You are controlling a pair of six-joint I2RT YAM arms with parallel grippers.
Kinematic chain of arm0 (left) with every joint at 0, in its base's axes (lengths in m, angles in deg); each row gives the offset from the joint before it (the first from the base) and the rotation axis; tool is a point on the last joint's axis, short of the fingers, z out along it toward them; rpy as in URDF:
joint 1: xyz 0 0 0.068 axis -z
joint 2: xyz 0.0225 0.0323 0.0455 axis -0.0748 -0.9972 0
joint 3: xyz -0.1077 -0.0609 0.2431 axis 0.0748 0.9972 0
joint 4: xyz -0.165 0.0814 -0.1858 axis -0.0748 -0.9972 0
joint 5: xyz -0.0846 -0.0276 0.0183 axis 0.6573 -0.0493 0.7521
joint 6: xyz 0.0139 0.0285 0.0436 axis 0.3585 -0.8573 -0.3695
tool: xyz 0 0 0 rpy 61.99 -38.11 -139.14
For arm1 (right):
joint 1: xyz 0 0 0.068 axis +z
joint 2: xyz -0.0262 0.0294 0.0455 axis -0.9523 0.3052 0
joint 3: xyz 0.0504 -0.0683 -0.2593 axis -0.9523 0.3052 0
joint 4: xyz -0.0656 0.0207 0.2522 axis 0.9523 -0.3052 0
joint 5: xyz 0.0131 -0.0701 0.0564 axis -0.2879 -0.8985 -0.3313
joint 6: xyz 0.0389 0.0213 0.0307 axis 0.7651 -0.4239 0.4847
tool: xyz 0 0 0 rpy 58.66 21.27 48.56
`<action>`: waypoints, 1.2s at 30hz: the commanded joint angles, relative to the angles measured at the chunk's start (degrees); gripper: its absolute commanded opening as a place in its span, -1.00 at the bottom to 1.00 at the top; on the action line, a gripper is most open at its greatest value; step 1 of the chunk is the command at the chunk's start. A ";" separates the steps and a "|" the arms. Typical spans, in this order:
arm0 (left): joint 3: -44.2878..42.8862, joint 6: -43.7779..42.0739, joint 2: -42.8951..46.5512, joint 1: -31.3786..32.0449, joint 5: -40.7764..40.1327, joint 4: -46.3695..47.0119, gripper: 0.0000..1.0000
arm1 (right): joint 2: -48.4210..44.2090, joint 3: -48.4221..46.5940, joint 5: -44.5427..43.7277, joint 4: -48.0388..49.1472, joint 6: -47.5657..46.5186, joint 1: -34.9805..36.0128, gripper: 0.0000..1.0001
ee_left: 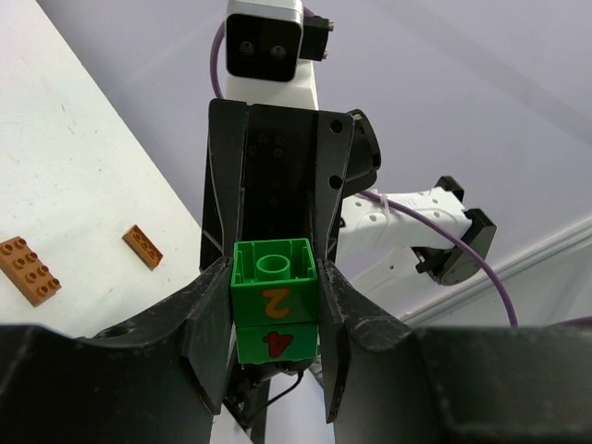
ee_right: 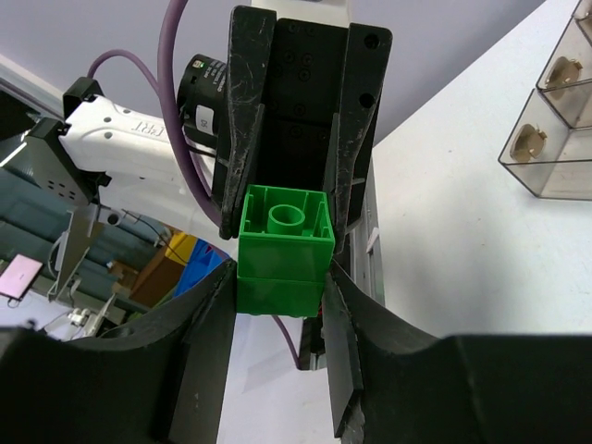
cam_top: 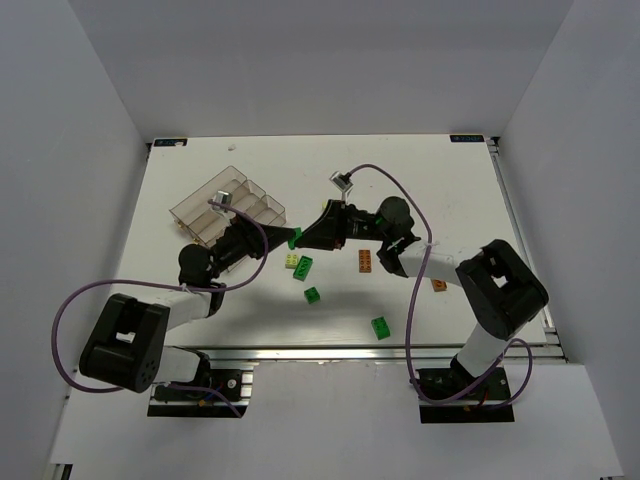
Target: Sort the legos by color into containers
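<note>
While the left gripper (ee_left: 275, 319) and right gripper (ee_right: 282, 287) both pinch the stacked green legos (cam_top: 295, 238) above the worktop's (cam_top: 450, 180) middle, the left one letting go likely comes next.

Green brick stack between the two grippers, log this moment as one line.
left gripper: shut on green brick stack | right gripper: shut on same stack, opposite end | stack: midair, not yet in tray

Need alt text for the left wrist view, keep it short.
A stack of two green bricks, printed 2 over 4, is pinched between the left gripper from below and the right gripper reaching in from above. Two orange bricks lie on the white table at left.
</note>
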 commanded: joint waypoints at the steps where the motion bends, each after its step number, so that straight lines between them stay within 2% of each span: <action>1: -1.17 -4.25 1.89 0.67 1.05 19.88 -1.00 | -0.77 1.15 2.99 9.41 2.49 0.94 -1.00; 16: -2.66 -8.47 2.50 -0.21 0.34 13.55 -1.00 | 1.86 4.76 5.19 16.18 4.52 0.94 -1.00; 23: -2.66 -9.00 3.47 -1.09 -0.36 11.71 -1.00 | 1.25 5.55 4.32 13.28 0.30 0.94 -1.00; 36: -4.95 -13.13 6.20 -1.62 -2.29 3.89 -1.00 | 1.86 6.43 3.87 13.54 -0.50 1.38 -1.00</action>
